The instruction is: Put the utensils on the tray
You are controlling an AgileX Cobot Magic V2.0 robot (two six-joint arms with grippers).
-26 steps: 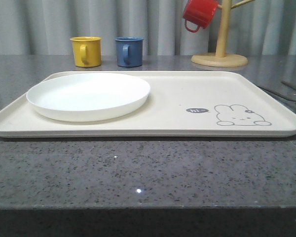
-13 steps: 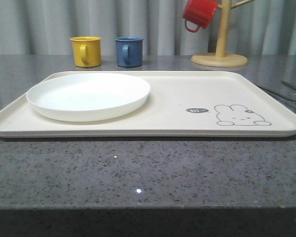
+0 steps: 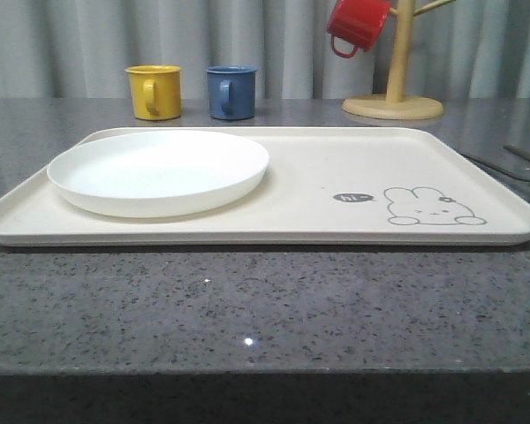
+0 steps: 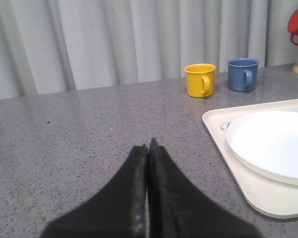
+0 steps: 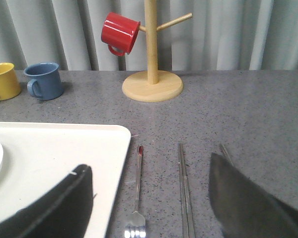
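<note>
So nothing has been picked up yet: the tray (image 3: 300, 190) holds just a white plate (image 3: 159, 170) on its left half, and the stretch beside the rabbit drawing (image 3: 433, 206) is bare. The cutlery lies on the grey counter (image 5: 228, 119) just off the tray's right edge. From the right arm's camera I can see a fork (image 5: 137, 196) closest to the tray rim, tines pointing toward the camera, then a pair of chopsticks (image 5: 185, 188) lying straight beside it, and the tip of another slim piece (image 5: 225, 151) running under the right finger; whether that is the spoon I cannot tell.

The right claw (image 5: 151, 203) hangs spread wide, empty, its two fingers straddling the fork and chopsticks. The left claw (image 4: 148, 186) is pressed closed on nothing, hovering over the counter left of the tray, with the yellow mug (image 4: 200, 80) and blue mug (image 4: 243, 74) well beyond it.

It looks like the reach for the first piece. I'd expect the right arm to drop, centre on one handle, pinch it low against the stone, lift and carry it left over the rim.
</note>
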